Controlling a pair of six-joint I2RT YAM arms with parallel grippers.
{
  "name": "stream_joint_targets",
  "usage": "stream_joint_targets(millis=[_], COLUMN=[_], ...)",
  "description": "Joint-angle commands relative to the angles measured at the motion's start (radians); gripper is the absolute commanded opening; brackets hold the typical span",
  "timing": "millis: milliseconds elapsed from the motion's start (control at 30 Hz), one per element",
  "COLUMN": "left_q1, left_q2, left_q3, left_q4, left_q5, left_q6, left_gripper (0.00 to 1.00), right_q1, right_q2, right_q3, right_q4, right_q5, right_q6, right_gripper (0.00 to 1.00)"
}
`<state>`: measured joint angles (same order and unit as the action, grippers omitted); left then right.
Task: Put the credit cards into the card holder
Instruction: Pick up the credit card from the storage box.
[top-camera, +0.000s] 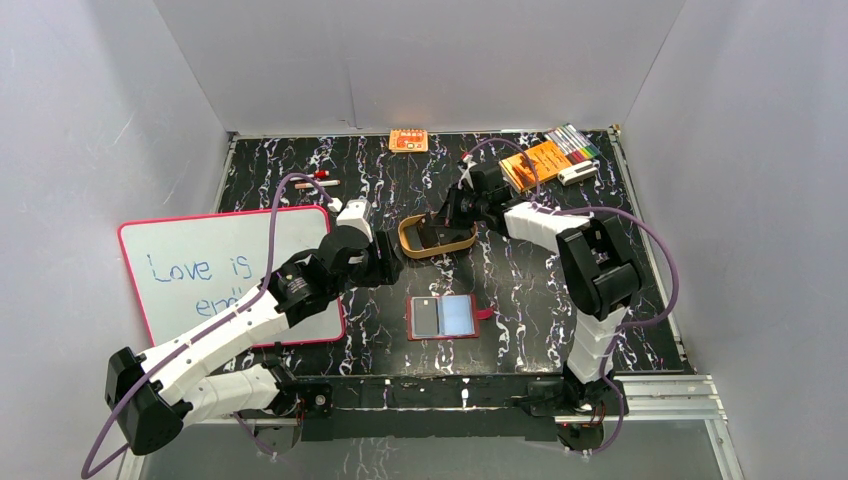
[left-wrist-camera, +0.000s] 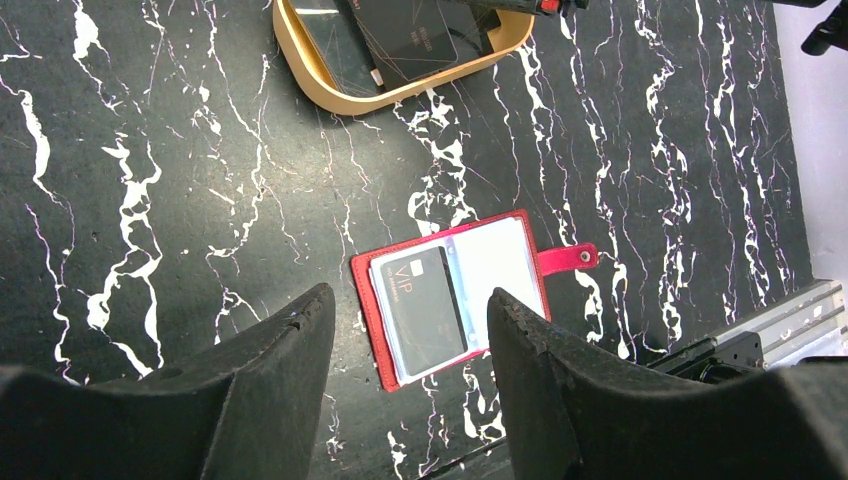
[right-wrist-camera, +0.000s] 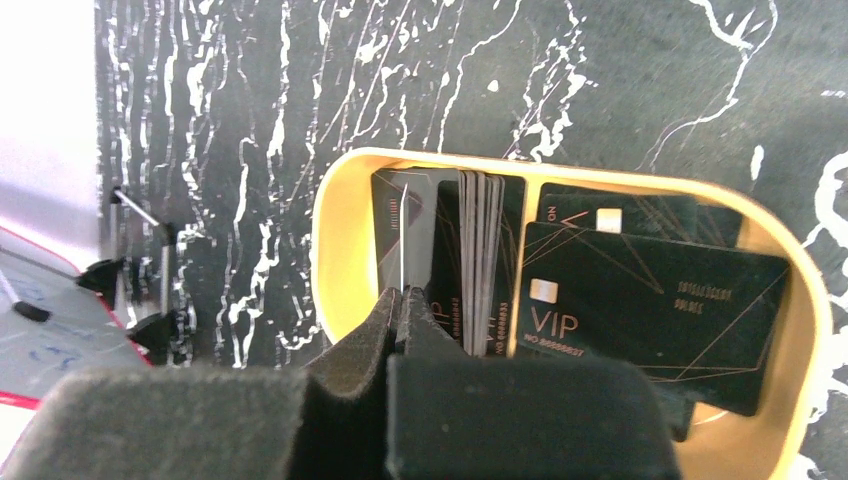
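The card holder (top-camera: 447, 316) (left-wrist-camera: 375, 330) lies open on the black marbled table, red, with its snap tab to the right. A dark VIP credit card (left-wrist-camera: 425, 305) sits in its left pocket. My left gripper (top-camera: 385, 262) (left-wrist-camera: 410, 293) hovers open above it with nothing between the fingers. My right gripper (top-camera: 445, 222) (right-wrist-camera: 405, 295) reaches into the tan oval tray (top-camera: 412, 243) (right-wrist-camera: 340, 250) and is shut on one thin credit card (right-wrist-camera: 403, 230), seen edge-on. Several more dark credit cards (right-wrist-camera: 640, 310) stand and lie in the tray.
A whiteboard (top-camera: 230, 270) lies at the left under the left arm. At the back are an orange packet (top-camera: 408, 140), an orange booklet (top-camera: 537, 163), markers (top-camera: 575, 142), a white eraser (top-camera: 578, 173) and a red-capped pen (top-camera: 322, 176). Grey walls enclose the table.
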<state>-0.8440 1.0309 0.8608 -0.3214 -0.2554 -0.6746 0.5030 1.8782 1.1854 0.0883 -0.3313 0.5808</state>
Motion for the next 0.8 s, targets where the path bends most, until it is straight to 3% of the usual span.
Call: stream_joint_targets(millis=[0, 233, 567, 767], left_q1=[-0.001, -0.001, -0.002, -0.002], left_q2=[-0.02, -0.036, -0.06, -0.063], left_q3=[0.0, 0.005, 0.042, 0.043], left_q4=[0.001, -0.008, -0.055, -0.06], left_q5=[-0.028, -0.034, -0.078, -0.073], left_q6=[-0.006, -0.012, -0.03, -0.056], left_gripper=[0.55, 0.55, 0.55, 0.55], right_q1=[-0.01, -0.044, -0.103, -0.103], right_q2=[-0.069, -0.15, -0.371, -0.445], right_q3=[-0.006, -0.019, -0.216, -0.201], right_q4=[0.032, -0.017, 0.053, -0.029], right_q5=[-0.066, -0.079, -0.038, 0.047], right_q6=[0.084, 0.275, 0.842, 0.909], right_gripper=[0.0, 0.0, 0.0, 0.0])
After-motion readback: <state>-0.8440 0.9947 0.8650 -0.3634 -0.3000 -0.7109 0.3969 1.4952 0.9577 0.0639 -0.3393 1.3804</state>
